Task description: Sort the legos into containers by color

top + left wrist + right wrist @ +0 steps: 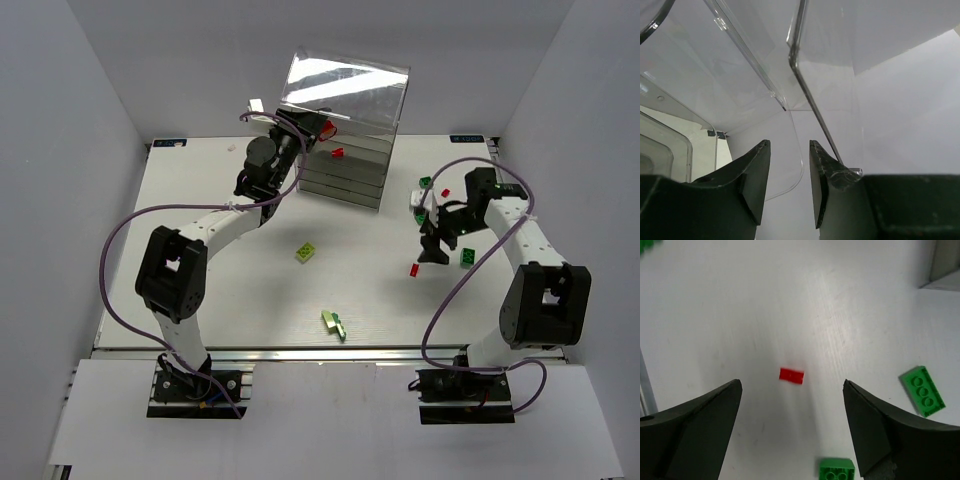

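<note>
My right pincer (792,384) is spread wide above the red brick (791,375), which lies flat on the white table (715,300) under the gap between my fingers, with bare surface all round it. A green brick (923,391) lies beyond one finger, well clear of the red one. My left pincer (788,145) stands partly spread and empty, close against the clear containers (740,75), with a drawer's edge running just beside one fingertip.

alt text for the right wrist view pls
A small red brick lies on the white table, framed between two dark fingers spread wide. One green brick lies to its right, another at the bottom edge.
</note>
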